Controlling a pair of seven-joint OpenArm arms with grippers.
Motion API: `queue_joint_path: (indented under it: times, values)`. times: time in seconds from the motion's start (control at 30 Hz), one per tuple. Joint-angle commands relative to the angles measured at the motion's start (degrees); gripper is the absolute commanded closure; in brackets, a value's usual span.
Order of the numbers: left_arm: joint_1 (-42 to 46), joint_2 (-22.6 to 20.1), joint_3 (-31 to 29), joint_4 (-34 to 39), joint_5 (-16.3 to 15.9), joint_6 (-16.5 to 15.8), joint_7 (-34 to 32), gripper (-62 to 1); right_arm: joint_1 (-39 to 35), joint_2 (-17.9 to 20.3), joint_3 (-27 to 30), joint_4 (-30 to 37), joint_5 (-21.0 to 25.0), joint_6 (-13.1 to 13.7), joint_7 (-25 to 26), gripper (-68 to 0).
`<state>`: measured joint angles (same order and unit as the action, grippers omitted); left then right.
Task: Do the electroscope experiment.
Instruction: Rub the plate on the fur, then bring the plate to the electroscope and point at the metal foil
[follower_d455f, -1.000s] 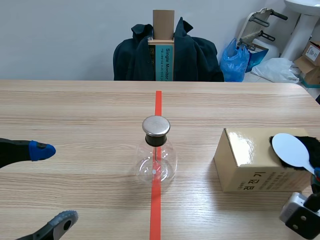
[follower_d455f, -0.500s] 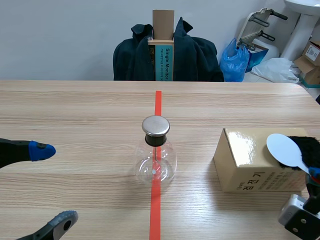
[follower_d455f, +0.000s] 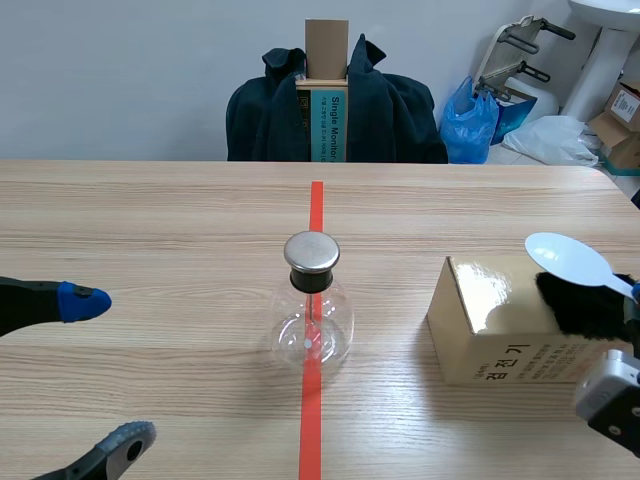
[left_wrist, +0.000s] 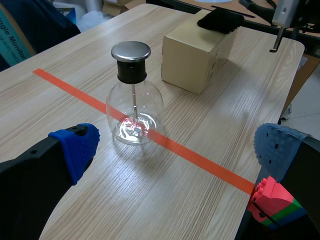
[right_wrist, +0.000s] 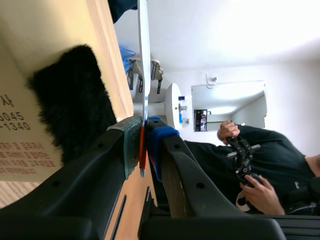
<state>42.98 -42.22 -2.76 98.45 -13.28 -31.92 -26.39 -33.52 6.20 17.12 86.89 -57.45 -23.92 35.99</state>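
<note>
Jacket-draped chair (follower_d455f: 390, 110), pale wall (follower_d455f: 120, 70)

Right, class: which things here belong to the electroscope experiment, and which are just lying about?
Belong to the job:
electroscope flask
white spoon, held in the right gripper
black fur
cardboard box under the fur

Just lying about:
dark jacket
blue bag

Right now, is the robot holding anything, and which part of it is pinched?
The right gripper is shut on the white spoon, pinching its handle; the round bowl sticks out free. The left gripper is open, holding nothing.
</note>
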Motion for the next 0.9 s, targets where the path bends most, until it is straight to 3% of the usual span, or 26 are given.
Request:
queue_joint_path:
  times: [0.0, 0.53, 0.57, 0.67, 0.7, 0.73, 0.87]
  values:
    - [-0.2, 0.5, 0.1, 0.3, -0.6, -0.1, -0.8, -62.3, -1.1, 0.6, 0.3, 1.6, 0.9, -0.5, 0.0, -0.8]
    - [-1.0, 1.0, 0.3, 0.1, -0.6, -0.2, 0.9, -62.3, -4.9, 0.6, 6.2, 17.5, 10.9, -0.4, -0.2, -0.8]
    - [-2.0, 1.6, 0.5, -0.3, -0.6, -0.2, 2.3, -53.5, -4.9, 0.6, 6.5, 18.3, 11.1, -0.4, -0.2, -0.8]
    - [-6.5, 3.2, 2.8, -3.2, -0.6, -0.2, 6.3, -14.5, -4.9, 0.6, 7.1, 20.3, 13.2, -0.4, -0.3, -0.8]
    - [-8.4, 3.7, 4.0, -4.6, -0.6, -0.2, 7.1, -4.2, -4.9, 0.6, 7.3, 21.0, 14.0, -0.4, -0.3, -0.8]
    - [-10.5, 4.2, 5.4, -6.2, -0.5, -0.2, 7.5, -1.3, -4.9, 0.6, 7.4, 21.6, 15.0, -0.4, -0.3, -0.8]
    - [-20.0, 5.8, 12.5, -13.8, 0.6, -0.2, 8.2, -1.6, -4.9, 0.6, 7.4, 23.6, 17.5, -0.4, -0.3, -0.8]
